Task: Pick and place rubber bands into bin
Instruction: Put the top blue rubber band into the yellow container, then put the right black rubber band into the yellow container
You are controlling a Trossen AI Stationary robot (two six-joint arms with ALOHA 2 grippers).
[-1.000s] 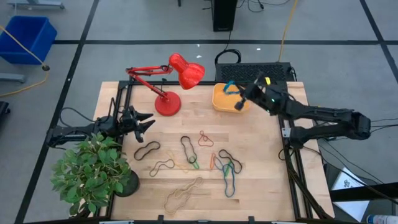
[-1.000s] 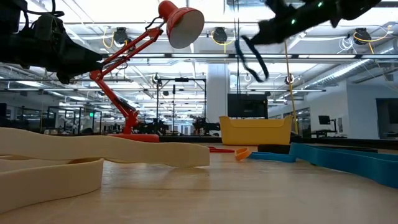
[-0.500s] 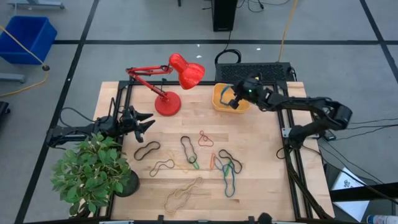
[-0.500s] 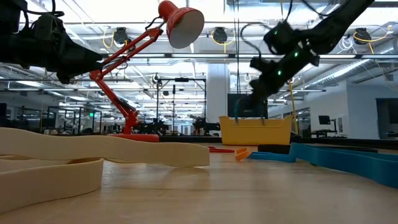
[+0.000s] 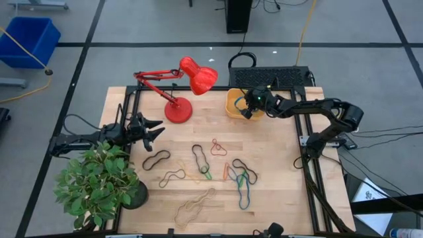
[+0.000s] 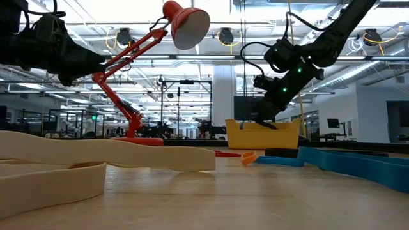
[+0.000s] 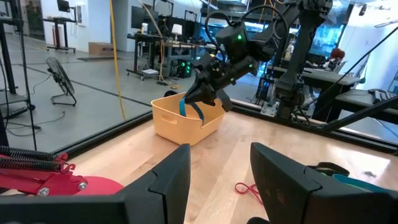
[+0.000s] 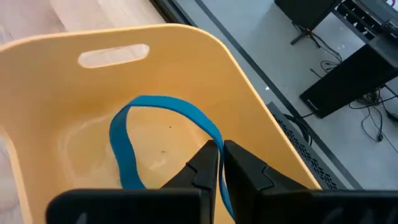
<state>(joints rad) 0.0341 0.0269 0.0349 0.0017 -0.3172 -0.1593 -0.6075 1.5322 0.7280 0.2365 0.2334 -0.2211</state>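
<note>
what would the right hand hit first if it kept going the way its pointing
Most likely the floor of the yellow bin. The right hand, shut on a blue rubber band, points down into it with nothing else between, though the gap is unclear.

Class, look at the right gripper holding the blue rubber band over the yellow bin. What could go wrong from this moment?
1. The right gripper is pinched on the blue rubber band, whose loop hangs inside the bin. On opening, the floppy band might cling to a finger and lift out again.
2. The gripper sits low over the bin's rim; a careless withdrawal could nudge the light tray toward the red lamp.
</note>
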